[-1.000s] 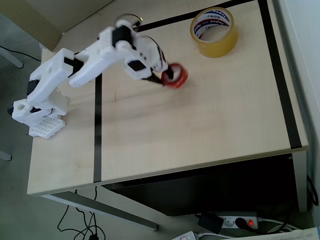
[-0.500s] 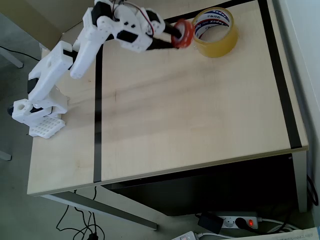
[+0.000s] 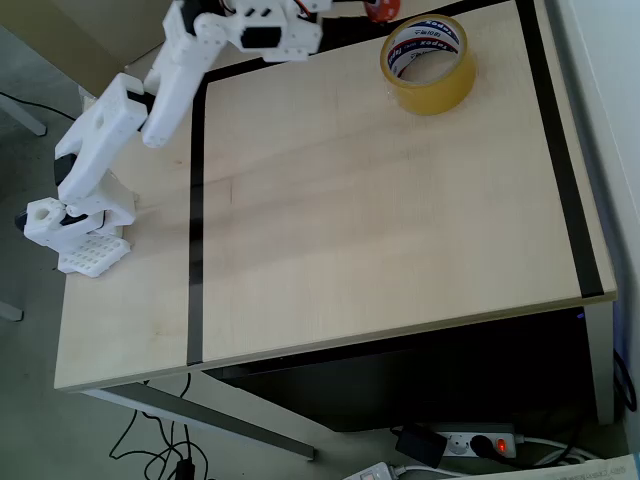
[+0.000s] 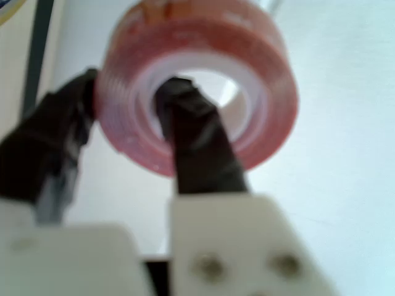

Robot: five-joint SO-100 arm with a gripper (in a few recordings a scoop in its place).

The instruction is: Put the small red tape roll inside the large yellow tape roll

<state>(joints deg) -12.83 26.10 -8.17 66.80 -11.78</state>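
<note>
A: Where is the small red tape roll (image 4: 197, 86)?

B: Off the table, pinched in the gripper (image 4: 133, 132): one dark finger (image 4: 197, 142) goes through its white core, the other presses its outer wall. In the overhead view it peeks in at the top edge, up and left of the large yellow tape roll (image 3: 428, 63).

A: So how much is done?

B: The pickup and lift, I'd say. The yellow roll lies flat near the table's (image 3: 380, 230) far corner with its hole empty. Carrying the red roll over that hole, lowering it and letting go are left.
</note>
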